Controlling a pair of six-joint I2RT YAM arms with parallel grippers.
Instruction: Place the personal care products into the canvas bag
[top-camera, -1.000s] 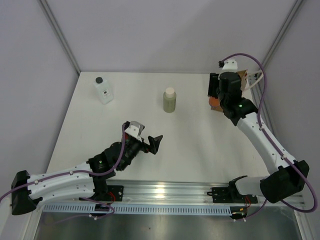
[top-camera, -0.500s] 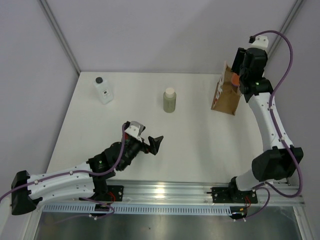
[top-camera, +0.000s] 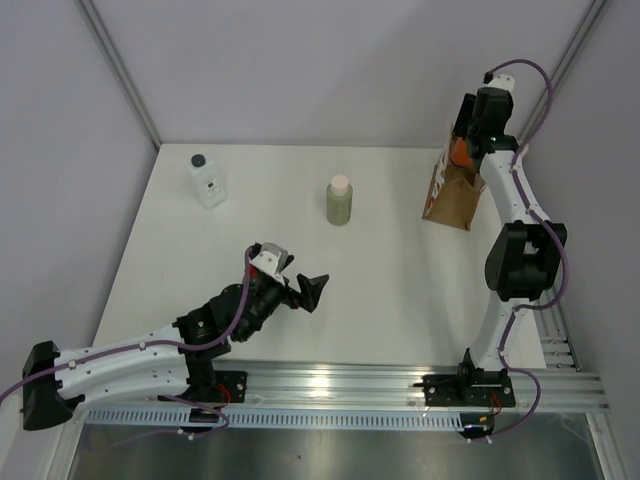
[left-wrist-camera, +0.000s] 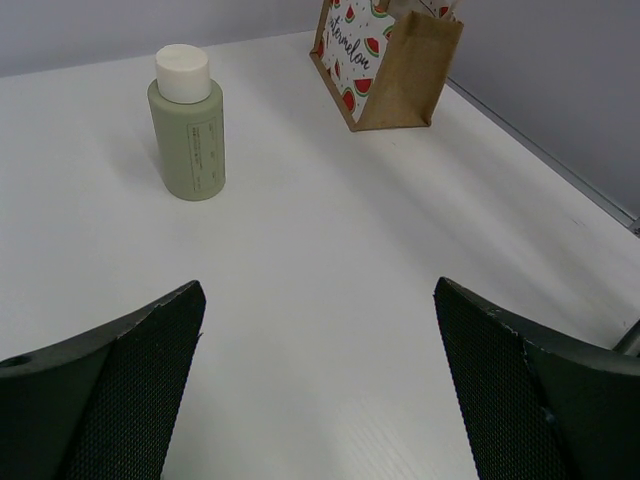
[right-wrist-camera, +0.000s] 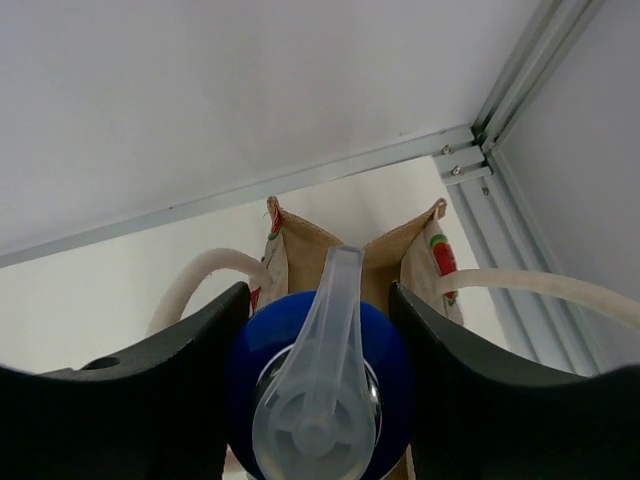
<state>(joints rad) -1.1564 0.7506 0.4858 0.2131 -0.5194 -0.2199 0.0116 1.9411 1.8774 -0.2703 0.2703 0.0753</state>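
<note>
Orange-red bottle (top-camera: 457, 152), blue cap uppermost, is clamped in the right gripper (right-wrist-camera: 318, 330); the jaws press on the cap from both sides. The bottle hangs over the open mouth of the canvas bag (top-camera: 450, 198), which stands upright at the far right of the table (top-camera: 400, 280). In the right wrist view the mouth lies directly beyond the cap, between the white cord handles (right-wrist-camera: 200, 275). The bottle is not yet inside.

Step in hand: insertion of the first product. The next move calls for a straight descent between the handles, clear of rim and cords, with release only once the bottle body is below the rim. The bag looks light, so a snag on its wall could tip it.

Left gripper (left-wrist-camera: 320, 400) is held well above the middle of the table, jaws spread wide and empty, facing the olive-green bottle (top-camera: 340, 200). That bottle stands at the far centre and the clear square bottle (top-camera: 206, 180) at the far left, both upright and well apart from the bag.
</note>
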